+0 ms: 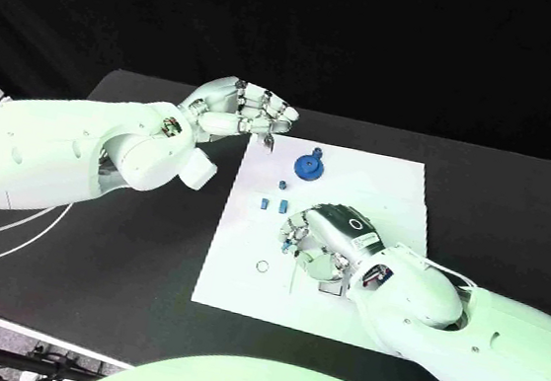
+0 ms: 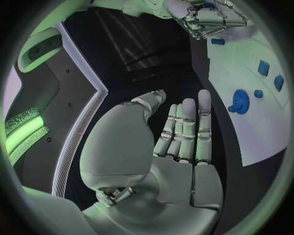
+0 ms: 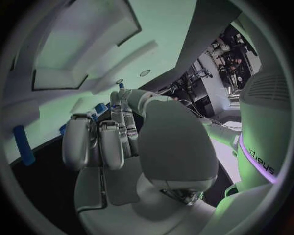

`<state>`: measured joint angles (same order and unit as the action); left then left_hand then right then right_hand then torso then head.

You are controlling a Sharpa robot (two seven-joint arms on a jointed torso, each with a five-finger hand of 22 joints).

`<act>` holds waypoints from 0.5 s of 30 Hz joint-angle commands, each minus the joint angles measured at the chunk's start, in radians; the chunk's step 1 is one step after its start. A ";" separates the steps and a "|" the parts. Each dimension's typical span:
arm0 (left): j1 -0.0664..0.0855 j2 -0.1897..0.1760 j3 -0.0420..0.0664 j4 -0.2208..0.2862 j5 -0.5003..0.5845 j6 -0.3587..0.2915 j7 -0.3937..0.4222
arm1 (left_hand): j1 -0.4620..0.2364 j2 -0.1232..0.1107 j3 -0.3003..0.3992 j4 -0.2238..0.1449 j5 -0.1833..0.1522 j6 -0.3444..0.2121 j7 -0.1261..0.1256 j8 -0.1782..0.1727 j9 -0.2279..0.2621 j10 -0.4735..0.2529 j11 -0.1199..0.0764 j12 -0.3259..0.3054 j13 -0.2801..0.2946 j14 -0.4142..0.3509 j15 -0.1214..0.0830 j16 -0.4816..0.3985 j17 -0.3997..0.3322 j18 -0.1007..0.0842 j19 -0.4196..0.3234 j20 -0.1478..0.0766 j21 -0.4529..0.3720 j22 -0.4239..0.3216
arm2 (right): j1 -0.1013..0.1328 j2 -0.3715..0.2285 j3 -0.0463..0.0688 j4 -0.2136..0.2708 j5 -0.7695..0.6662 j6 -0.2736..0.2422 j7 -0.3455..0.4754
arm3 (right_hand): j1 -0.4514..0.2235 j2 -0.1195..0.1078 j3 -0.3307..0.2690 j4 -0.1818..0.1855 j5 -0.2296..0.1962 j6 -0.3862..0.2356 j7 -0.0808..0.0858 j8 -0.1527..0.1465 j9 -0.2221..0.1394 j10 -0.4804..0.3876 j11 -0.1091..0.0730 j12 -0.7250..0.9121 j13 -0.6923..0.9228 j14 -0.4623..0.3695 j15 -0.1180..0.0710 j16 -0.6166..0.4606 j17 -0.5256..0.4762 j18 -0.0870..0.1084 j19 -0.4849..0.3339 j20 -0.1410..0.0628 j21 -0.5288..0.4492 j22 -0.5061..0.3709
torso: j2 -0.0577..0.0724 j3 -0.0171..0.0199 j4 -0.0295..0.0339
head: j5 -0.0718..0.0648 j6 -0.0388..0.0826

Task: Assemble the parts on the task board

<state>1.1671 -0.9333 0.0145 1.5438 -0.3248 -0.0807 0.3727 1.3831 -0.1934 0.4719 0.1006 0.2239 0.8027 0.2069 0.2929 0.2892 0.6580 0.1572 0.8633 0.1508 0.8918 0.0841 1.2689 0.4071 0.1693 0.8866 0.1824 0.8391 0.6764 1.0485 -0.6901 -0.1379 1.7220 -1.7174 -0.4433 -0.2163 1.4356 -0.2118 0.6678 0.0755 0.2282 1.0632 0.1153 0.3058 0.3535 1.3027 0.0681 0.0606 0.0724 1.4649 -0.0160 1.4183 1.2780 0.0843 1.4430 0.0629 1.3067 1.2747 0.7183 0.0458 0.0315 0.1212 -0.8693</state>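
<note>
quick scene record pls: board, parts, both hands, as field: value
surface: black table
task board: white plate mid-table
round part: blue disc on the board's far end
small parts: blue pieces on the board, between the disc and the right hand
ring: small dark ring on the board's left side
left hand: off the board's far left corner, fingers partly curled, holds nothing
right hand: over the board's middle; holds a small blue part

The task board (image 1: 364,181) looks like a flat, matt white sheet on a dull black tabletop (image 1: 532,216), the blue parts (image 1: 309,164) seem smooth plastic, and both arms (image 1: 35,158) wear glossy white shells.
</note>
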 commanded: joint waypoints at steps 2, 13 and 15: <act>0.000 0.001 0.000 0.001 0.004 0.004 0.001 | 0.007 -0.001 -0.003 0.004 0.004 -0.007 0.014 0.003 -0.001 0.009 0.002 -0.003 -0.001 -0.001 0.004 -0.006 0.001 0.015 0.005 -0.002 -0.004 -0.002 | -0.002 0.000 -0.001 0.003 -0.023 0.038 -0.001 | -0.004 0.008 0.001 -0.007 0.000 0.001 0.007 0.004 0.001 0.021 -0.014 0.003 0.000 0.062 -0.004 0.006 0.000 -0.019 0.004 0.007 0.005 0.001 | -0.001 0.0011 -0.0003 | 0.002 -0.003; 0.000 0.001 0.000 0.000 0.004 0.006 -0.002 | 0.007 -0.001 -0.003 0.004 0.004 -0.007 0.014 0.003 -0.001 0.009 0.002 -0.003 -0.001 -0.001 0.004 -0.006 0.001 0.015 0.005 -0.002 -0.004 -0.002 | -0.002 -0.001 -0.001 -0.001 -0.037 0.062 -0.021 | -0.005 0.008 0.001 -0.008 0.000 0.001 0.007 0.004 0.001 0.021 -0.013 0.003 -0.001 0.061 -0.004 0.006 0.000 -0.019 0.004 0.007 0.005 0.001 | 0.000 0.0015 -0.0005 | 0.002 -0.003; 0.000 0.001 0.000 0.000 0.004 0.006 -0.003 | 0.007 -0.001 -0.003 0.004 0.004 -0.007 0.014 0.003 -0.001 0.009 0.002 -0.003 -0.001 -0.001 0.004 -0.006 0.001 0.015 0.005 -0.002 -0.004 -0.002 | -0.002 -0.001 -0.001 -0.001 -0.039 0.065 -0.023 | -0.005 0.008 0.001 -0.008 0.000 0.001 0.007 0.004 0.001 0.021 -0.013 0.003 -0.001 0.061 -0.004 0.006 0.000 -0.019 0.004 0.007 0.005 0.001 | 0.000 0.0011 -0.0006 | 0.002 -0.003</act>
<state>1.1671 -0.9337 0.0144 1.5420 -0.3248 -0.0806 0.3682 1.3830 -0.1934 0.4719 0.1006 0.2239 0.8027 0.2069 0.2929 0.2892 0.6617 0.1608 0.8633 0.1509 0.8918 0.0841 1.2689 0.4071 0.1693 0.8866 0.1824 0.8391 0.6754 1.0492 -0.6906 -0.1373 1.7232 -1.7351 -0.4139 -0.2254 1.4356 -0.2119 0.6705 0.0727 0.2278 1.0650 0.1174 0.3035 0.3543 1.3064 0.0644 0.0603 0.0723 1.4649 -0.0161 1.4183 1.2780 0.0844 1.4466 0.0665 1.3067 1.2746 0.7177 0.0470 0.0307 0.1239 -0.8726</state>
